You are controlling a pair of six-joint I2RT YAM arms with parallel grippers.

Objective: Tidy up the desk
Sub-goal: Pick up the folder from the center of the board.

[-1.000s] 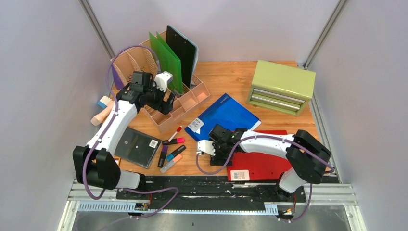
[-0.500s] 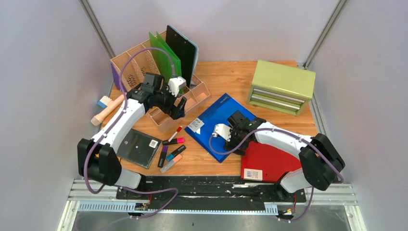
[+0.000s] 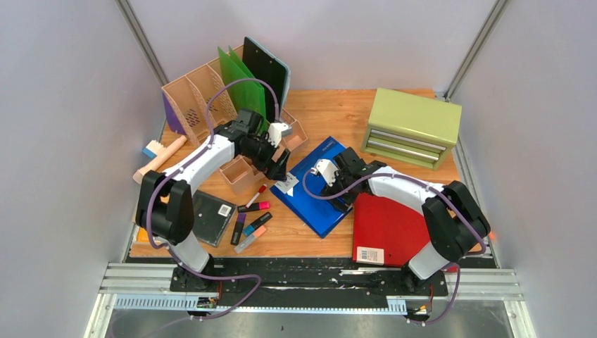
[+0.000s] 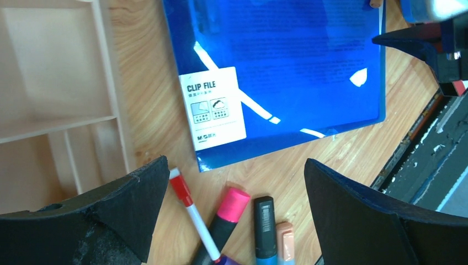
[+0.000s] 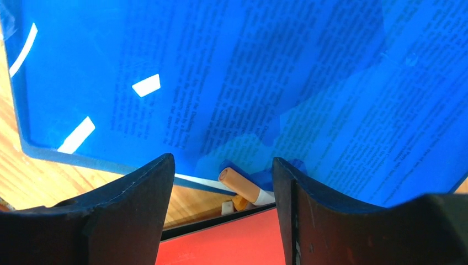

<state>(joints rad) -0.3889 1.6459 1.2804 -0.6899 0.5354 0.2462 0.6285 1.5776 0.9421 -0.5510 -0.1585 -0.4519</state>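
Note:
The wooden desk (image 3: 331, 113) holds a blue clip file (image 3: 320, 197) at the centre and a red folder (image 3: 391, 225) to its right. My left gripper (image 3: 279, 167) is open and empty above the file's labelled corner (image 4: 212, 107). Between its fingers in the left wrist view (image 4: 234, 215) lie a red-and-white pen (image 4: 190, 212), a pink highlighter (image 4: 229, 212) and a black marker (image 4: 265, 223). My right gripper (image 3: 341, 197) is open and empty over the file (image 5: 248, 72). An orange-capped pen (image 5: 245, 186) lies between its fingers (image 5: 223, 210), at the file's edge beside the red folder (image 5: 221, 240).
A beige organizer (image 3: 204, 91) with green boards (image 3: 243, 77) and a black clipboard (image 3: 267, 67) stands at the back left. Its low tray (image 4: 55, 83) is just left of my left gripper. A green drawer cabinet (image 3: 412, 127) stands back right. A black pad (image 3: 204, 211) lies front left.
My left arm has swung right from the organizer to the blue file's labelled corner. My right arm has moved off the red folder, toward the back, onto the blue file.

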